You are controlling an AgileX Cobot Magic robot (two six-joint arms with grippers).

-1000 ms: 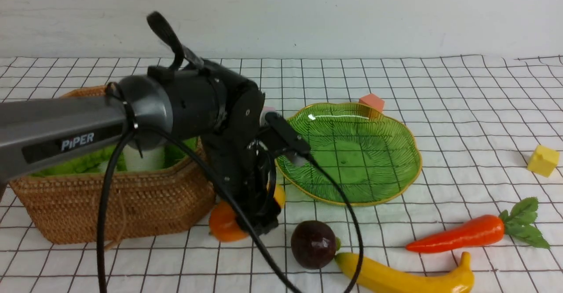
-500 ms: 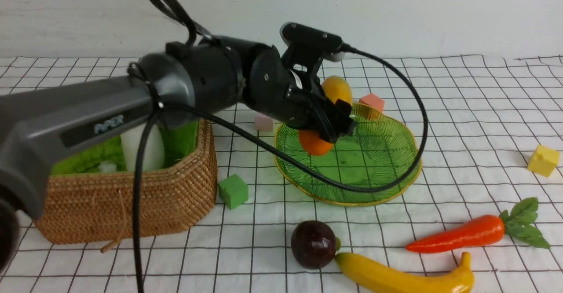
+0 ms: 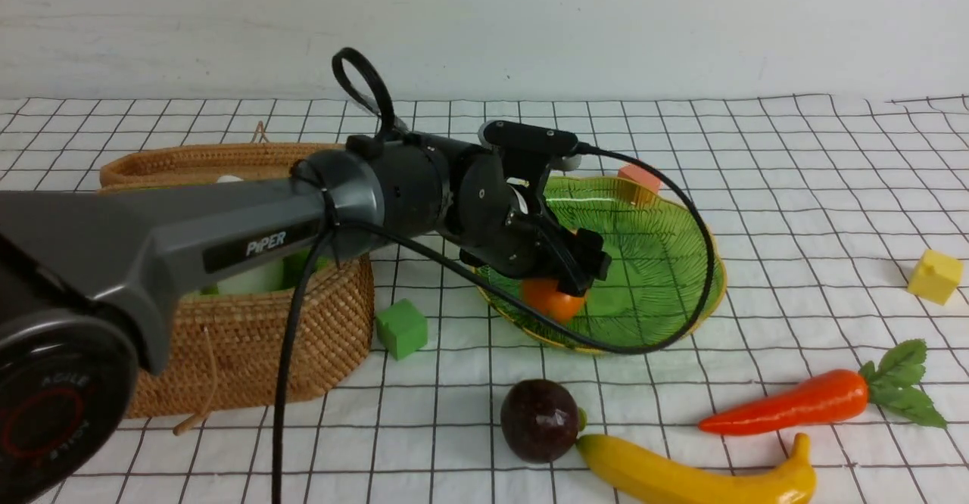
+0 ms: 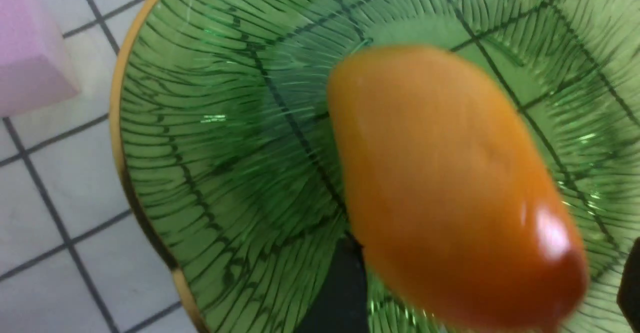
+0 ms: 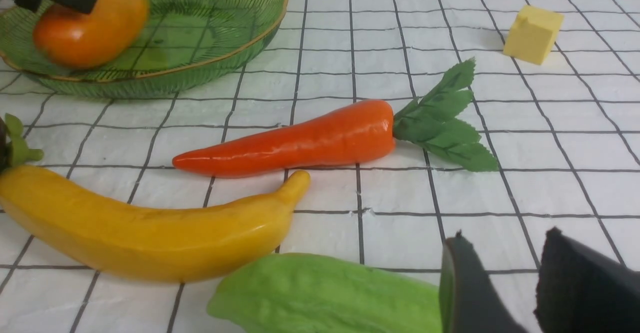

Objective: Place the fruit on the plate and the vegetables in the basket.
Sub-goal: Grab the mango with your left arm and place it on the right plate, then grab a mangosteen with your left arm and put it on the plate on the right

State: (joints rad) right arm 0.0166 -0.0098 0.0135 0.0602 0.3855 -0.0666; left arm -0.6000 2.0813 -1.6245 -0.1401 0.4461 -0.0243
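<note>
Left pincer (image 3: 581,269) over the near-left part of the plate (image 3: 651,231), jaws spread wider than the mango (image 3: 553,301) end between them; green glass shows between the fruit and one finger, though the blurred wrist view does not settle whether the other finger touches it. The mango's long axis is tilted, its redder end lowest and toward the plate's near rim, its yellower end hidden under the pincer in the front view. The plate holds nothing else; a black cable (image 3: 708,250) loops across its right side. An orange-pink cube (image 3: 642,178) stands at its far rim, a pink cube (image 4: 30,48) just outside its left rim, a green cube (image 3: 401,328) between plate and basket (image 3: 250,353). The basket, left of the plate, holds the white radish (image 3: 253,281) against its green lining, largely masked by the arm. On the table (image 3: 795,186) nearer the robot lie the purple ball (image 3: 540,421) and, just beside it, the banana (image 3: 696,477), long axis across the view, upturned end to the right. The carrot (image 3: 787,402) lies beyond the banana's right end, tip to the left, leaves to the right. A yellow cube (image 3: 936,275) sits well apart at far right. Right pincer (image 5: 505,243) low over the table, jaws slightly apart and empty, a pale green lumpy item (image 5: 325,293) beside one finger.
</note>
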